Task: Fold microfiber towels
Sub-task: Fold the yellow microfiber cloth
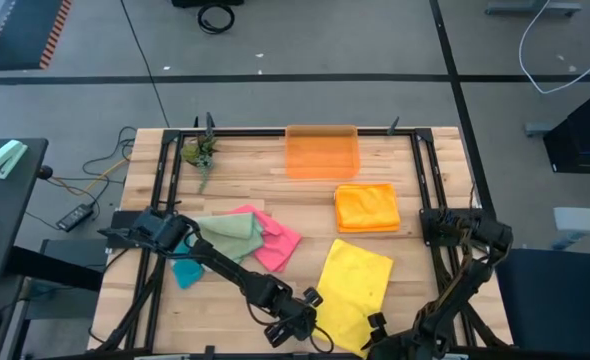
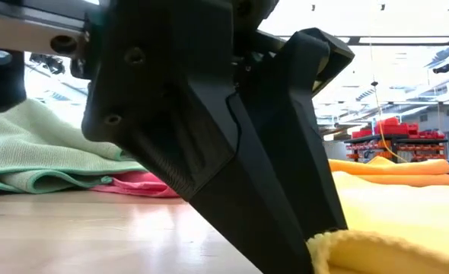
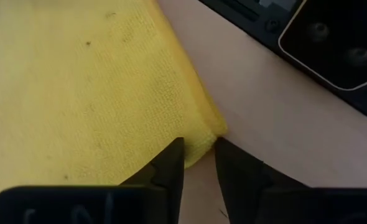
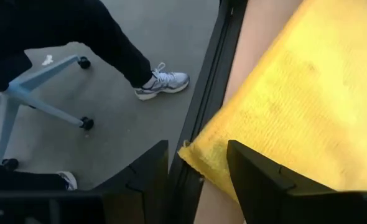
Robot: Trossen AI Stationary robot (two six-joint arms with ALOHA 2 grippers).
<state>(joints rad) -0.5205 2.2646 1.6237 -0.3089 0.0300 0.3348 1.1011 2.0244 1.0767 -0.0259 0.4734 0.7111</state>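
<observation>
High view, towel: the yellow towel lies flat on the surface, near the front edge, its long axis slanting from front-left to back-right.
High view, left end effector: at the towel's front-left corner, touching or just beside it.
High view, right end effector: at the towel's front edge, just right of the left one; both arms about equally near.
High view, other cloths: a folded orange towel sits behind the yellow one, in front of the orange bin; a pile of sage, pink and teal towels lies well apart to the left.

Low view, fingers: one arm's dark fingers come down steeply onto the surface, tips at the raised yellow hem.
Low view, which arm: the left one.

Left wrist view, state: jaws narrowly parted, straddling the towel's corner tip; not yet pinched shut on it.
Left wrist view, bearing: the cloth spreads ahead and to the left of the fingertips.

Right wrist view, state: jaws partly open, a yellow corner between them, nothing clamped.
Right wrist view, bearing: the corner overhangs the surface's edge; a person's shoe shows on the floor beyond.

Judgement: both front corners sit inside the jaws, so closing should come first, and the fold would run away from the front edge.
</observation>
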